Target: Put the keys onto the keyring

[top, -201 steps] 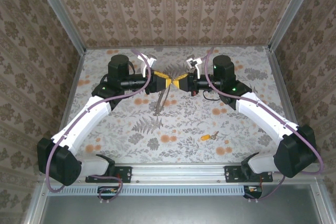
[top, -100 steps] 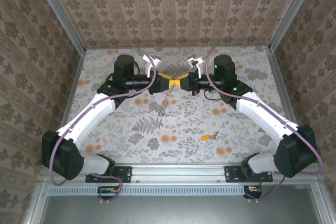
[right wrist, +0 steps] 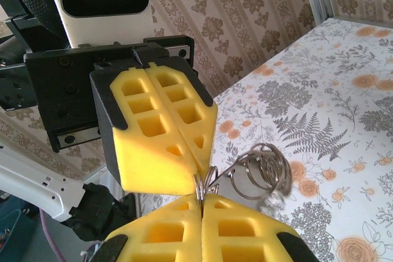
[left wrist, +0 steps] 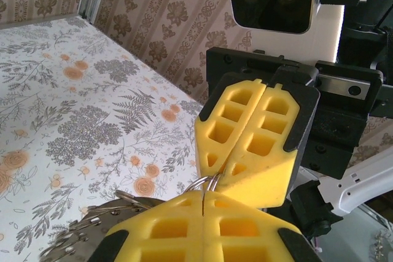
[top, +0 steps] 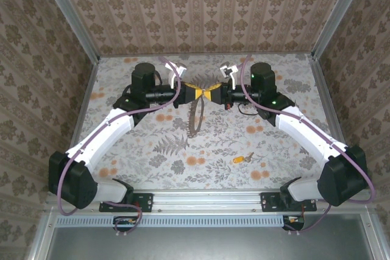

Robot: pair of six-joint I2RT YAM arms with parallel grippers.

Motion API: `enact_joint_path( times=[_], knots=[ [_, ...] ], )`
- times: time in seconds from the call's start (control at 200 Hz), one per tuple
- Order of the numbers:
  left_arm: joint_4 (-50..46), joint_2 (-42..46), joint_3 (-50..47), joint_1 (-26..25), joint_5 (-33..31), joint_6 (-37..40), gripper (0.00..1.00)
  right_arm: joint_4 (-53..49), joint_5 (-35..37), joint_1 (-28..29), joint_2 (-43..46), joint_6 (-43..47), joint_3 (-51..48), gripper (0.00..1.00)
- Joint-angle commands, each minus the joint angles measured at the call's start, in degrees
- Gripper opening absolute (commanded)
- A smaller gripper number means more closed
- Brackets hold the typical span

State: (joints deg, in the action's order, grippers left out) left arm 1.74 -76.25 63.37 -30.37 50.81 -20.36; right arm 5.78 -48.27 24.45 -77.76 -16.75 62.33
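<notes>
The keyring (top: 194,115) hangs above the far middle of the floral worktop (top: 140,162), its chain dangling. Its wire coils are pinched at the top by the left gripper (left wrist: 202,199) and the right gripper (right wrist: 201,204), both clenched on it, tip to tip. The orange-headed key (top: 242,158) lies on the worktop toward the right arm, well apart from them.

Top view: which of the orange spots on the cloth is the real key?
The key, the elongated bright orange-yellow piece with a silvery tip, lying just inside the right arm. The other spots are round, paler printed flowers.
</notes>
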Motion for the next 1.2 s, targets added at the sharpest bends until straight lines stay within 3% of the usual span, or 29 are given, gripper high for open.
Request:
enact_joint_path(
  times=[0.0,0.14,0.22,0.355,0.5,0.785,1.195],
  knots=[
    [2.92,-0.07,0.43,-2.32,3.51,0.05,0.0,2.63,-1.1,0.6,-0.28,-0.96,0.62,0.0],
    [2.48,-0.39,0.32,-2.67,2.9,0.37,0.0,3.31,-1.31,0.52,-0.88,-1.47,0.44,0.0],
    [2.41,-0.78,0.41,-2.81,2.5,0.46,0.12,3.64,-1.61,0.57,-1.17,-1.85,0.46,0.0],
    [2.48,-1.65,0.88,-3.11,2.5,0.61,0.15,4.3,-1.78,0.57,-1.26,-2.39,0.43,0.0],
    [2.17,-2.57,1.62,-3.7,2.54,0.93,0.13,4.51,-1.96,0.52,-1.26,-2.56,0.46,0.0],
    [2.08,-2.76,1.39,-4.35,1.32,1.43,0.0,4.37,-1.85,0.51,-1.09,-2.47,0.17,0.0],
    [3.03,-0.33,-0.6,-4.35,-2.14,1.69,0.0,4.62,-1.48,0.16,-0.39,-2.58,-0.71,0.0]
  ],
)
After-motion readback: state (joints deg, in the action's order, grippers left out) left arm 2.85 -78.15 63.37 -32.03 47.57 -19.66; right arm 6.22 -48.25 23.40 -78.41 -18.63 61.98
